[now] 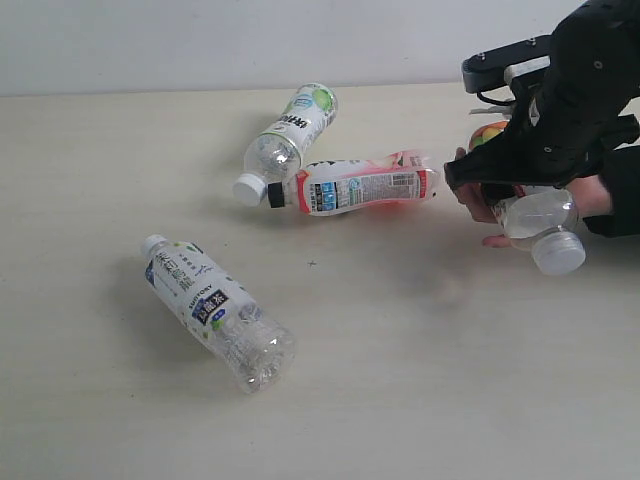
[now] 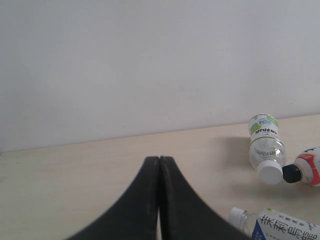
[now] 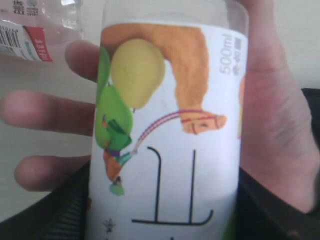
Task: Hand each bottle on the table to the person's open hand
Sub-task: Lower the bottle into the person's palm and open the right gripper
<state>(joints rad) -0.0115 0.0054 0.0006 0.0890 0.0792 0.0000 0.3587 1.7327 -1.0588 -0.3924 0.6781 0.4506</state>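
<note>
1. Clear plastic cartoon-label bottle (image 1: 535,213) with a white cap sits at the far right of the frame, mid-height. Its long axis runs upper left to lower right, with the cap at the lower-right end.
2. Black right gripper (image 1: 520,175) comes in from the upper right. Its jaws clamp that bottle's label, with dark fingers on both sides of it in the right wrist view.
3. Bare, palm-up person's hand (image 1: 475,200) with a black sleeve cuff lies under the held bottle. The fingers are spread and point left.
4. Black left gripper (image 2: 159,165) has its fingers pressed together with nothing between them. It hangs over the pale beige wood-grain table (image 1: 420,380).
5. Clear red-pink-label bottle (image 1: 360,185) with a black cap lies on the table at upper centre. Its axis is near horizontal, with the cap to the left and the base to the right, near the hand's fingertips.
6. Clear green-and-white-label bottle (image 1: 290,135) with a white cap lies at upper centre. Its axis is diagonal, with the cap at lower left, just beside the black cap, and the base at upper right.
7. Clear blue-and-white-label bottle (image 1: 215,310) with a white cap lies at lower left. The cap is at upper left and the base at lower right, well apart from the other bottles.
</note>
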